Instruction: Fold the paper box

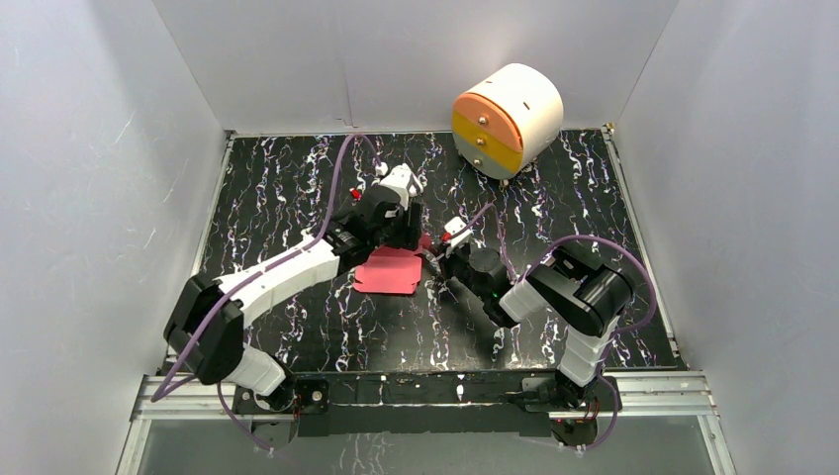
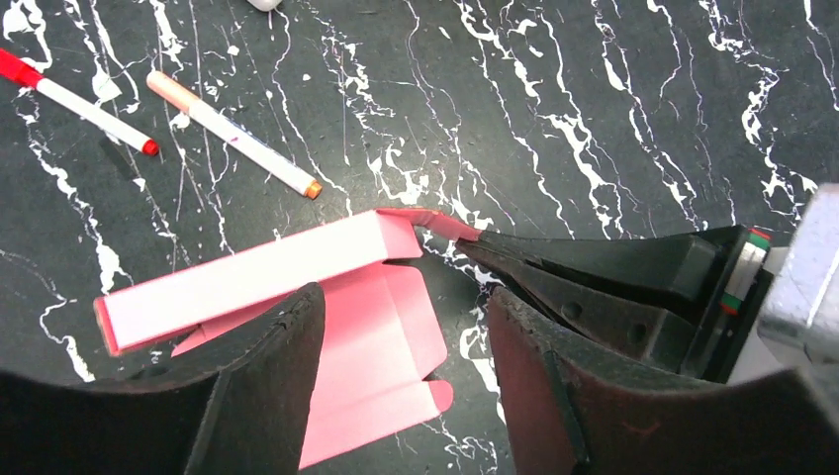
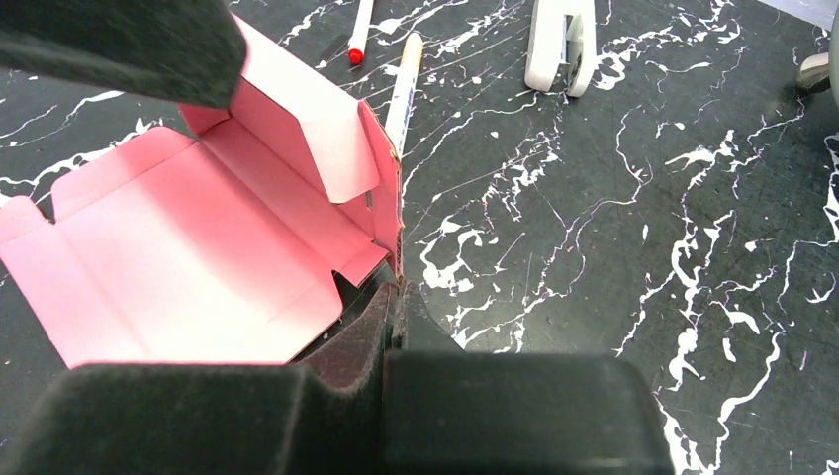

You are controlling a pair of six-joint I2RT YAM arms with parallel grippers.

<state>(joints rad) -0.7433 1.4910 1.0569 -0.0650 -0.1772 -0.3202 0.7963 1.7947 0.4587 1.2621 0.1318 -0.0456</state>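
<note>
The pink paper box (image 1: 388, 270) lies part-folded on the black marbled table, its base flat and one long wall raised. In the left wrist view the raised wall (image 2: 247, 277) runs across, with flat flaps below it. My left gripper (image 2: 401, 332) is open and hovers over the flat part; both fingers are clear above the box. My right gripper (image 3: 398, 289) is shut on the box's thin side flap (image 3: 381, 188) at its right end. Its black fingers (image 2: 594, 282) also show in the left wrist view. In the top view the two grippers meet at the box's far right corner (image 1: 427, 245).
A red-capped pen (image 2: 79, 99) and a white pen with an orange tip (image 2: 233, 134) lie just beyond the box. A small white clip-like object (image 3: 559, 45) lies further back. The round white drawer unit (image 1: 507, 119) stands at the back right. White walls enclose the table.
</note>
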